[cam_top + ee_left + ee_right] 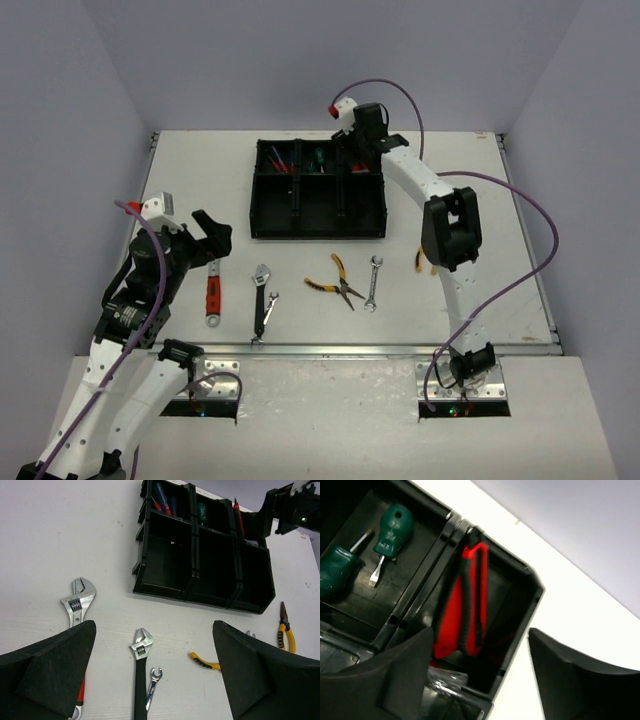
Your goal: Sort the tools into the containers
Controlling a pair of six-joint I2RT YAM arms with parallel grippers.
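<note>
White table (200,170), red utility knife (470,600) in tray (320,228), untouched beyond open right jaws, left jaws open

**Robot lab bench**

Bare grey-lilac walls (90,120) box in a white table (190,190). Two white arms (458,295) are bolted to metal plates (225,397) at its near edge, trailing purple cables (385,83), each wrist carrying a white camera (346,108). Ahead of the left fingers (50,675), tools (140,690) lie spaced out before a black tray (200,598).
</note>
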